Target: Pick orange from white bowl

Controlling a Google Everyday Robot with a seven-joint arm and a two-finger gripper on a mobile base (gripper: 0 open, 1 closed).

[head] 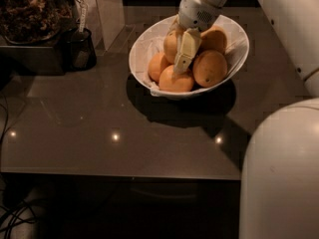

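The white bowl [234, 54] stands at the back of the dark table and holds five oranges. The orange [210, 67], the largest, lies at the bowl's front right. Smaller ones lie at the front [172, 82], left [156, 66], back right [218, 35] and back middle [170, 43]. My gripper [182, 58] reaches down from the upper right into the bowl's middle. It sits between the back-middle orange and the largest one, pressed against the fruit. Its grip is partly hidden by the oranges.
A small black mesh cup [79, 49] stands at the left, beside a dark tray of dried plant matter [27, 14]. A pale wall panel [107, 11] rises behind it. The robot's white body [284, 173] fills the lower right. The table's front edge [119, 173] is near.
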